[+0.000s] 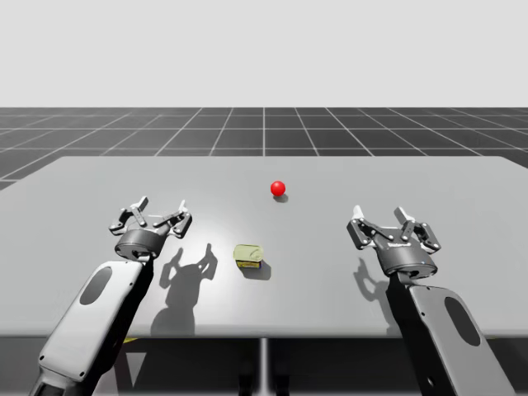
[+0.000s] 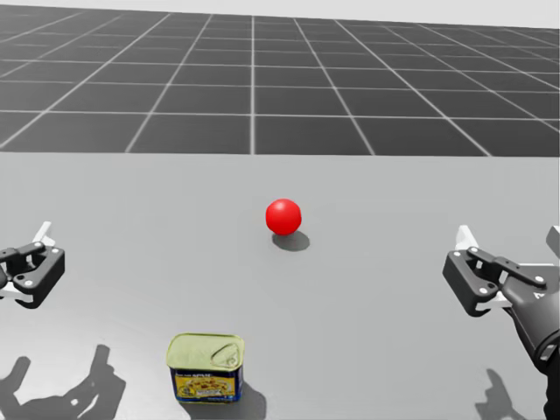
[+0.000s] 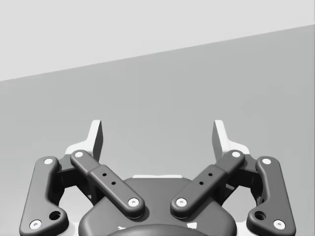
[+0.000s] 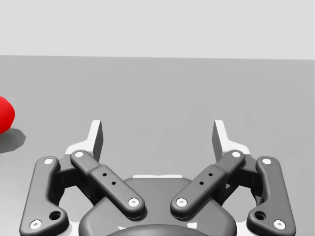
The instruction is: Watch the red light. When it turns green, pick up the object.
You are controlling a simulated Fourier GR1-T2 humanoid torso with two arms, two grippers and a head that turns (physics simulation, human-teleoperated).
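The light (image 1: 278,189) (image 2: 283,216) is a red ball resting on the grey table (image 1: 429,177), beyond its middle. A small squat tin (image 1: 248,254) (image 2: 206,366) with a pale green lid and a blue and yellow side lies nearer to me, between my two arms. My left gripper (image 1: 163,208) (image 2: 19,262) (image 3: 157,135) hovers open to the left of the tin, with nothing between its fingers. My right gripper (image 1: 382,221) (image 2: 509,252) (image 4: 157,135) stands open at the right, also holding nothing. In the right wrist view the red light (image 4: 4,114) sits well off beside that gripper.
The table's front edge (image 1: 264,335) runs just behind both wrists. A dark gridded floor (image 1: 264,132) lies beyond the far edge. Bare tabletop surrounds the tin and the light on every side.
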